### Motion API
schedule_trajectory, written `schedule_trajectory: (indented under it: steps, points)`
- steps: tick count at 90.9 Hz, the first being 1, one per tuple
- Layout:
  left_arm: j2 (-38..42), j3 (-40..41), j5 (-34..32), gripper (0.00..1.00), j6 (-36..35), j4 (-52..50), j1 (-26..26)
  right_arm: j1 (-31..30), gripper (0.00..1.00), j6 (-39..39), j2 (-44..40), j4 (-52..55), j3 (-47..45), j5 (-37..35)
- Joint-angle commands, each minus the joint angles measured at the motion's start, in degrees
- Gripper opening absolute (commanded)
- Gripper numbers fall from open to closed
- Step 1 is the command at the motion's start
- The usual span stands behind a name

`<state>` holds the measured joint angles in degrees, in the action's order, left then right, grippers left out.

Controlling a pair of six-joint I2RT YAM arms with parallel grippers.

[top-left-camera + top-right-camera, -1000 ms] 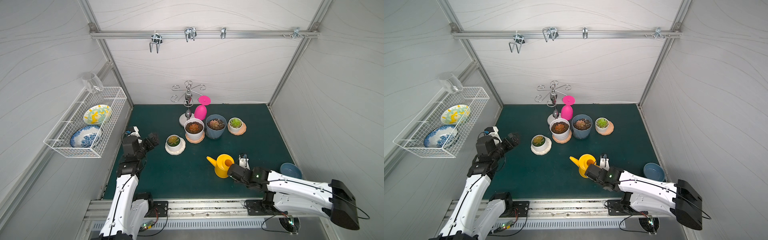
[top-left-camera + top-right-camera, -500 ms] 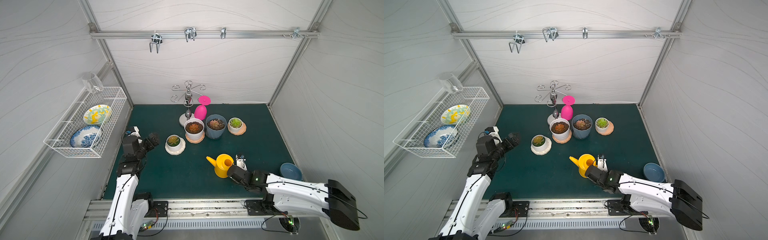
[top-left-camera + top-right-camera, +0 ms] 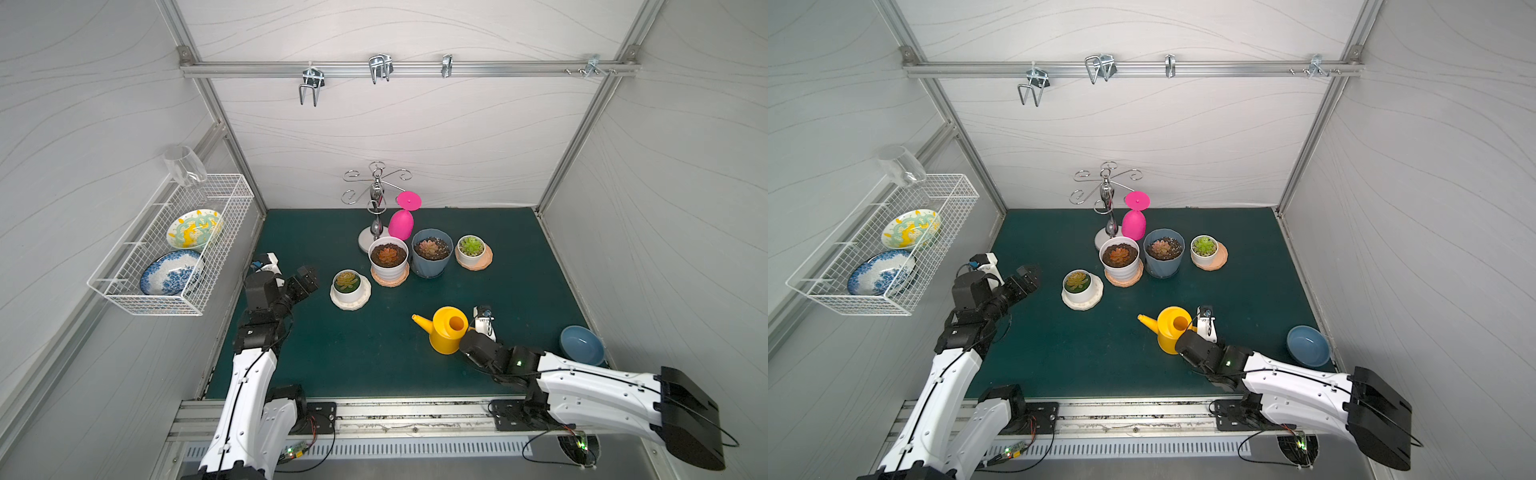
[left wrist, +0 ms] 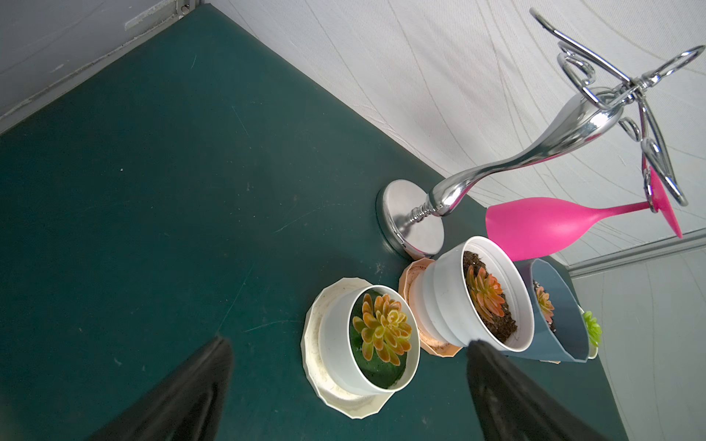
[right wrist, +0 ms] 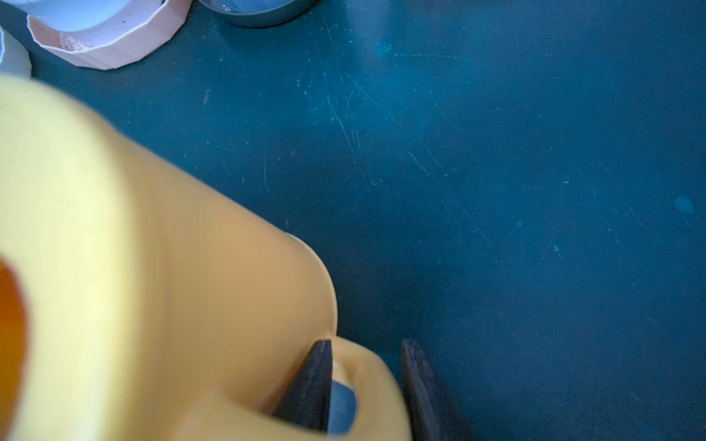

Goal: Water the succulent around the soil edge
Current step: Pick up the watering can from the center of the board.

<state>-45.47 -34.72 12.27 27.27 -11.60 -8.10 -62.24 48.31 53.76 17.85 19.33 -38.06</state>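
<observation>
Now, can [image 3: 446, 334]: upright near the front of the tabletop [image 3: 353, 365], spout toward the robot's left, well apart from the pots
Right tool [image 5: 366, 345]: narrow, one finger through the can's handle loop and one outside it; a gap shows beside the inner finger, so I cannot tell whether it grips
Left tool [image 3: 306, 279]: wide, empty, hovering just beside the left pot [image 3: 349, 291]
Succulents [image 3: 1162, 248]: four, one per pot; left pot stands alone on a saucer, while white pot [image 3: 388, 266], blue pot [image 3: 431, 264] and small pot [image 3: 471, 254] form a close row behind it; the task does not say which one is meant
Slip risk: a shallow pinch on the thin handle could let the can swing when lifted, dipping the spout early and wetting the tabletop
Crowding risk: the row is tight and a pink glass [image 3: 401, 224] hangs just behind it; a sweeping spout could knock either
Aim risk: a centred pour would hit the rosette, not the soil edge
Bowl [image 3: 582, 345]: near the right arm, could be nudged as the arm swings
</observation>
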Motion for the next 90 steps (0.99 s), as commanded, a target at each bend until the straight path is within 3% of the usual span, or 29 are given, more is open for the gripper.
schedule_trajectory:
  steps: [1, 21, 40, 55, 72, 90]
  points:
    - [0.29, -1.84, 0.11, 1.0, -0.06, 2.1, 0.24, 2.04, 0.33, -3.16, 0.65, -4.36, -0.51, 1.47]
    - [0.2, -1.76, -0.03, 1.0, -0.11, 2.1, 0.18, 3.67, 0.27, -5.83, 3.03, -6.95, -0.13, 2.99]
    - [0.21, -1.89, -0.14, 1.0, -0.2, 2.11, 0.22, 3.88, 0.1, -7.41, 2.82, -6.86, 0.56, 2.91]
    - [0.13, -2.34, -0.09, 1.0, -0.28, 1.76, 0.22, 3.84, 0.0, -7.55, 1.24, -0.4, 3.31, -0.56]
    - [-0.17, -3.09, 0.35, 1.0, -0.1, 1.57, 0.19, 3.68, 0.0, -8.71, -2.03, 6.55, 6.57, -3.78]
    - [-0.06, -4.39, 1.7, 1.0, 0.32, 1.07, 0.21, 3.77, 0.0, -14.52, -6.95, 8.02, 10.43, -2.4]
